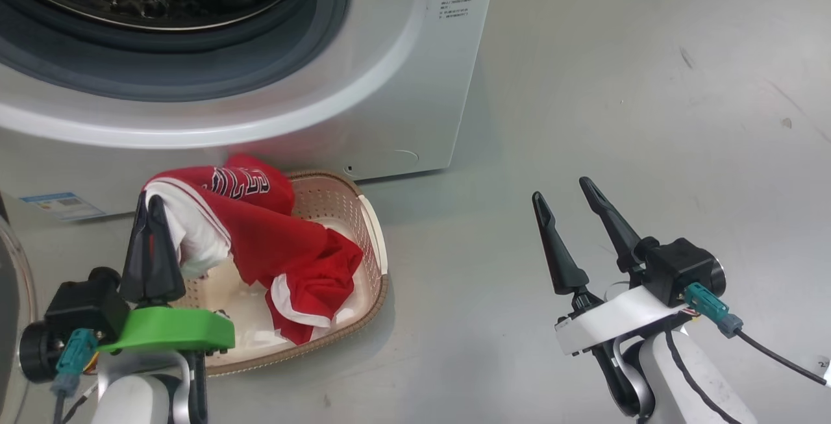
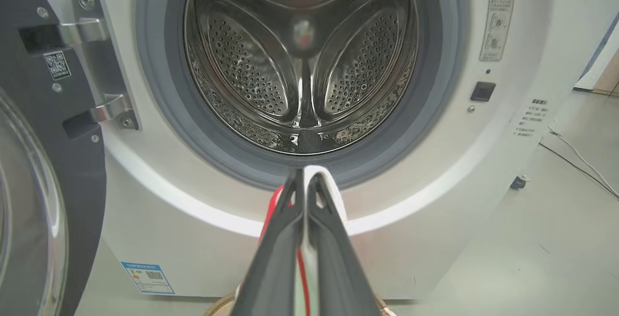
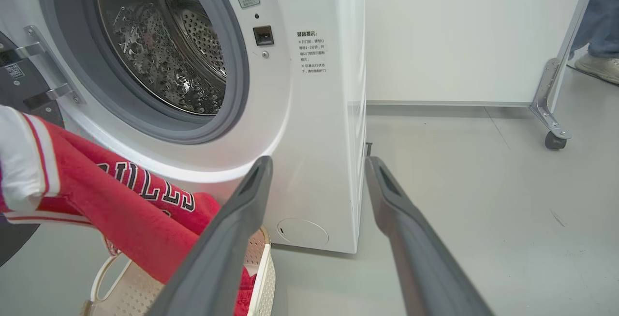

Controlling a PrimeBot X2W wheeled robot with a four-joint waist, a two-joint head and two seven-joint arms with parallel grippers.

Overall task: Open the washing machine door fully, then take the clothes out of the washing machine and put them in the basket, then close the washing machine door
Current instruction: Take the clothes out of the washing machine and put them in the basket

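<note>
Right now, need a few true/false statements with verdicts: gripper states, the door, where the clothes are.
1. The left gripper is shut on the clothes. True.
2. The right gripper holds part of the clothes. False: it is open and empty, above the floor.
3. The washing machine door is closed. False: it stands swung open on its hinge, and the drum is exposed.
4. Part of the clothes lies in the basket. True.
</note>
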